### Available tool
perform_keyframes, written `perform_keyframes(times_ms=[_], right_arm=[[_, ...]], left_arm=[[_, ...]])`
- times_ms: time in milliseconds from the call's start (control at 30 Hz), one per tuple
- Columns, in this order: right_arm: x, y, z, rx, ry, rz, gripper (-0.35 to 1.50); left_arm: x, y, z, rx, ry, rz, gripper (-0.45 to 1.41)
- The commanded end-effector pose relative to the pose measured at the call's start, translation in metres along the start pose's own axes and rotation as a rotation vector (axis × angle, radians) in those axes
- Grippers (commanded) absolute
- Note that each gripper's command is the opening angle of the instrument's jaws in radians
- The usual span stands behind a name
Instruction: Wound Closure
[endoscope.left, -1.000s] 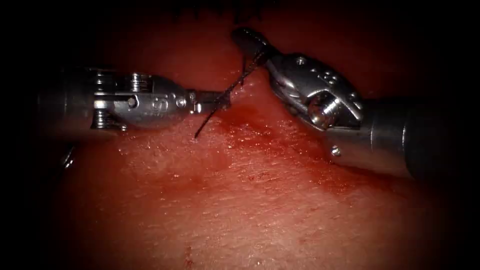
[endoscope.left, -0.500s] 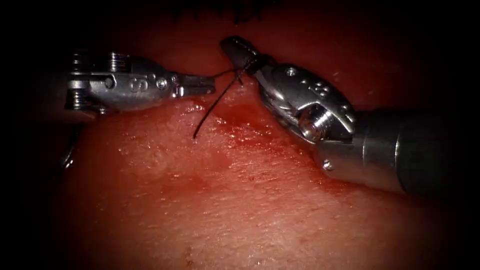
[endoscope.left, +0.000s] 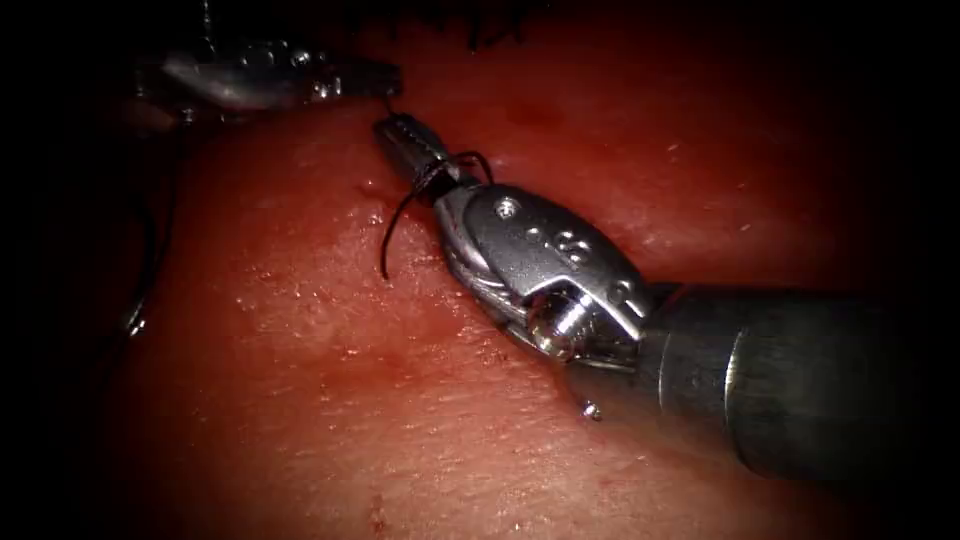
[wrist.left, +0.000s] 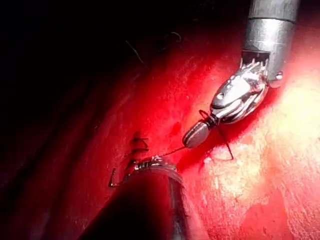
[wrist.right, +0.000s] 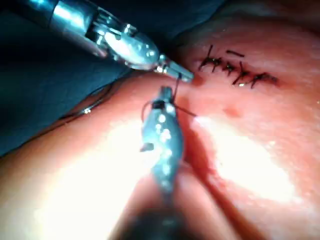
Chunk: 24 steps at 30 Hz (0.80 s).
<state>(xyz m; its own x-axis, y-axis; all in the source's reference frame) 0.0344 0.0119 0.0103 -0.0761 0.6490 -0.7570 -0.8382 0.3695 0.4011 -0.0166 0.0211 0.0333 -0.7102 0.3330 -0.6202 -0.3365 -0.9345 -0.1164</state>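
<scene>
Two tools meet over the tissue (endoscope.left: 420, 420), near the far end of the cut.

The right tool (endoscope.left: 400, 138) comes in from the right. Its thick dark shaft lies low across the tissue and slants up to the left. Its wrist is bent, so the thin jaws point up and left. The jaws are closed. Thread (endoscope.left: 392, 228) is looped around them close to the wrist, and a loose dark tail curls down from the loop onto the tissue, left of the tool. I cannot tell if the jaws pinch the thread or if it is only wound around them. In the right wrist view the right tool (wrist.right: 166, 92) points up at the other tool, with thread (wrist.right: 184, 112) sticking out to the side.

The left tool (endoscope.left: 372, 75) lies almost flat at the far left edge of the tissue, with its tip pointing right. Its jaws look closed on the thread, which runs as a short tight line down to the right tool's tip. In the right wrist view the left tool (wrist.right: 183, 76) slants down from the left, and its tip sits just above the right tool's tip.

Some dark stitches (wrist.right: 235, 70) sit in a row along the closed part of the cut, just past both tips. Red fluid (endoscope.left: 470, 340) wets the tissue beside the right tool.

I cannot see the needle.
</scene>
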Motion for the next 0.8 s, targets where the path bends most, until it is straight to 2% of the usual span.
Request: perform_keyframes(times_ms=[33, 267, 533, 633, 800], right_arm=[[-0.001, -0.0011, -0.0002, 0.0, -0.001, -0.006, -0.35], [-0.0026, -0.0038, -0.0025, -0.002, -0.004, -0.04, -0.35], [-0.003, -0.0048, -0.0039, 0.009, -0.012, -0.06, -0.35], [-0.0034, -0.0055, -0.0057, 0.023, -0.02, -0.07, -0.35], [-0.0039, -0.0059, -0.0078, 0.014, -0.019, -0.075, -0.35]], left_arm=[[0.0002, -0.0007, 0.0009, 0.003, 0.0, -0.003, -0.45], [0.0019, -0.0053, 0.0015, 0.011, -0.007, -0.026, -0.45], [0.0037, -0.008, 0.0009, 0.038, 0.05, -0.084, -0.45], [0.0056, -0.0107, 0.0011, 0.064, 0.087, -0.115, -0.45], [0.0062, -0.0113, 0.0023, 0.078, 0.086, -0.122, -0.45]])
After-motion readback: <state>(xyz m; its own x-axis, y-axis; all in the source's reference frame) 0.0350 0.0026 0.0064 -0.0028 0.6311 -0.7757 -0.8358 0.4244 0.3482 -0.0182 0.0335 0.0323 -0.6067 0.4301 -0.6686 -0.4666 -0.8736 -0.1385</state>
